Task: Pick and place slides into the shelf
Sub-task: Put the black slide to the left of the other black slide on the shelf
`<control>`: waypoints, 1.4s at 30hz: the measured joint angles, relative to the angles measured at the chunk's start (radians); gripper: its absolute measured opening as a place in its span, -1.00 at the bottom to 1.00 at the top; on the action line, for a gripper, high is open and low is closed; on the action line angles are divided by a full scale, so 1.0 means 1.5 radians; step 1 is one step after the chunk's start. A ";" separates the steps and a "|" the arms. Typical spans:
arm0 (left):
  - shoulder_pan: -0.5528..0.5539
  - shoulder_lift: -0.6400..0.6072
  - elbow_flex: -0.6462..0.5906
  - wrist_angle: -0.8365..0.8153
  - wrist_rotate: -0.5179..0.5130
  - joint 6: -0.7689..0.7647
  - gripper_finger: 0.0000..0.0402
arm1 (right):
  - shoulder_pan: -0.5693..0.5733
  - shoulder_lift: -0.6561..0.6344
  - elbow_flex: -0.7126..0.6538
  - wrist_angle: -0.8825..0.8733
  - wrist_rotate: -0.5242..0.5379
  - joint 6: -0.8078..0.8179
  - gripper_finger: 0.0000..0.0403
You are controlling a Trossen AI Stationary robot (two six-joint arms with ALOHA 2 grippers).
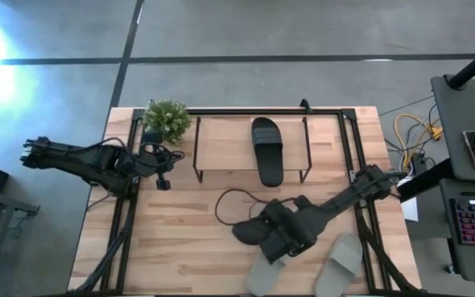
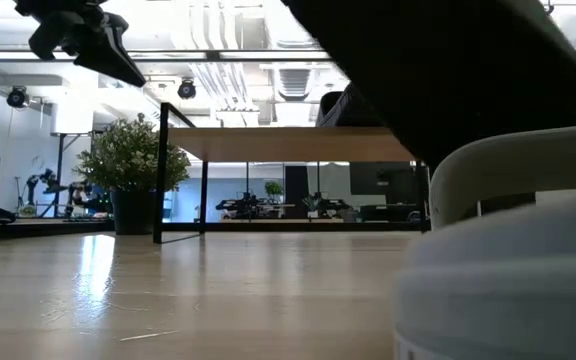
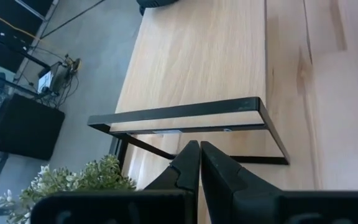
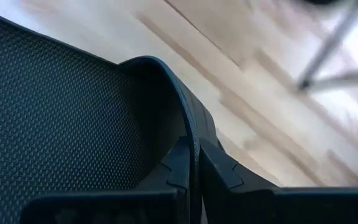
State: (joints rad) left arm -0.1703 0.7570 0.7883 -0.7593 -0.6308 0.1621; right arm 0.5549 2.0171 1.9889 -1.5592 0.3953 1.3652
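One black slide lies on the shelf's light wood top, toe toward the far edge. My right gripper is at the table's near middle, shut on the second black slide. In the low view this slide shows as a dark mass. Two pale grey-green slides rest on their soles at the near edge, and one fills the low view's right. My left gripper is shut on nothing, raised beside the shelf's left end. My right gripper pinches a thin curved edge of the black slide between its two fingers, one finger on the dotted side and the other behind it. In the low view the slide appears lifted off the table. Which part of the slide this edge is, I cannot tell.
A potted plant stands at the shelf's far left corner. A dark cord loop hangs from my right gripper in front of the shelf. Bare shelf board lies left of the black slide. Black frame rails run along the table's sides.
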 joint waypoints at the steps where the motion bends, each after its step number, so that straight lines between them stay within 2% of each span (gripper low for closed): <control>1: 0.000 0.001 0.000 0.001 0.000 0.000 -1.00 | 0.004 -0.001 0.024 0.004 0.023 -0.032 -0.94; 7: 0.000 0.015 0.000 0.001 0.000 0.000 -1.00 | 0.015 -0.001 0.161 0.012 0.154 -0.261 -0.94; 11: 0.000 0.026 -0.001 0.001 0.000 0.000 -1.00 | 0.004 -0.001 0.238 0.027 0.280 -0.397 -0.94; 14: 0.000 0.033 -0.001 0.001 0.000 -0.020 -1.00 | -0.019 -0.019 0.237 0.098 0.341 -0.509 -0.94; 21: -0.012 0.004 0.006 0.001 0.062 -0.100 -1.00 | -0.120 -0.020 0.233 0.251 0.311 -0.909 -0.94; 26: -0.030 -0.071 0.014 0.000 0.063 -0.164 -1.00 | -0.189 -0.012 0.230 0.259 0.293 -1.095 -0.94; 30: -0.032 -0.130 0.012 0.000 0.056 -0.215 -1.00 | -0.255 -0.004 0.221 0.260 0.228 -1.160 -0.94; 35: -0.032 -0.183 0.003 0.000 -0.003 -0.223 -1.00 | -0.335 -0.002 0.167 0.312 0.138 -1.201 -0.94; 39: -0.031 -0.198 0.003 0.000 -0.036 -0.219 -1.00 | -0.372 -0.001 0.114 0.370 0.123 -1.265 -0.93; 42: -0.032 -0.193 -0.003 -0.001 -0.032 -0.207 -1.00 | -0.391 -0.002 0.076 0.396 0.120 -1.294 -0.93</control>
State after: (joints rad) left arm -0.2176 0.4680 0.7835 -0.7610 -0.6789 -0.1486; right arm -0.0311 2.0148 2.1023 -0.9648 0.5756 -0.5762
